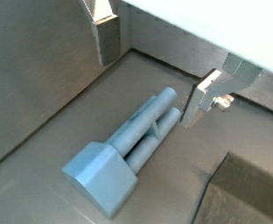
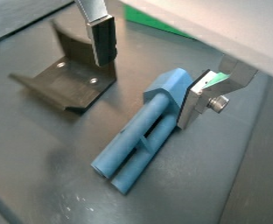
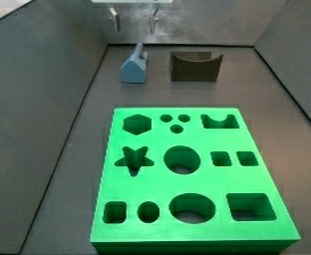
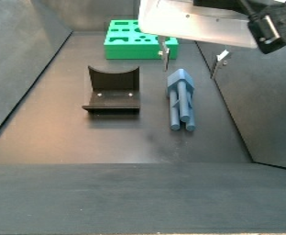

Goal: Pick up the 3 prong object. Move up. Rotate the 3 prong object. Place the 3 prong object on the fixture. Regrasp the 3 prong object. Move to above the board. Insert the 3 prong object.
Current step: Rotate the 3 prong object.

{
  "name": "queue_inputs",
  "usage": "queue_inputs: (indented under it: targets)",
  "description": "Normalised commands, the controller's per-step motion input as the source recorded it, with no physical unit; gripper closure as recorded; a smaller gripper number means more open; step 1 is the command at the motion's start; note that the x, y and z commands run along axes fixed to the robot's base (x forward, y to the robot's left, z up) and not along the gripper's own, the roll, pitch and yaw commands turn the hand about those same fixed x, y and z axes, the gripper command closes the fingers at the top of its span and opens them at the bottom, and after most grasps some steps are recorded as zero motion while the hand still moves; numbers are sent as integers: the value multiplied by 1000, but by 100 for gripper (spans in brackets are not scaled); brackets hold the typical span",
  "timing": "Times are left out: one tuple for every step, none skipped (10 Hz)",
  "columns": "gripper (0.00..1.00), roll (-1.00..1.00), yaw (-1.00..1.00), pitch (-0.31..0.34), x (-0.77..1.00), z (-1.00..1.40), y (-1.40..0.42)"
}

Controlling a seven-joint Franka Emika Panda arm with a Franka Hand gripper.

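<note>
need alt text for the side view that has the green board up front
The gripper hangs open at the far end of the grey floor, above the blue-grey 3 prong object lying flat. The dark fixture stands beside the object, and the green board with cut-out holes fills the foreground.

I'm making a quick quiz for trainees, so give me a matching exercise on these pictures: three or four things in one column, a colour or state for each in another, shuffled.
Things:
1. 3 prong object
2. fixture
3. board
4. gripper

Descriptions:
A. bright green, with cut-out holes
B. open, fingers above the floor
C. blue-grey, lying flat on the floor
D. dark, standing empty

Pairs: 1-C, 2-D, 3-A, 4-B
</note>
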Motion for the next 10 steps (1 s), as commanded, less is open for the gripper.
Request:
queue_inputs:
  targets:
    - [0, 9, 739, -32, 36, -37, 3]
    - [0, 9, 381, -32, 35, -37, 3]
    - [0, 9, 282, -32, 35, -38, 3]
    - [0, 0, 0, 0, 0, -1000, 0]
    - [0, 1, -33, -3, 2, -1000, 0]
    - [0, 9, -37, -26, 14, -1000, 5]
    - [0, 11, -37, -29, 18, -1000, 7]
    - [0, 15, -31, -28, 26, -1000, 12]
    - [0, 19, -27, -28, 33, -1000, 17]
    - [0, 21, -25, -23, 40, -1000, 22]
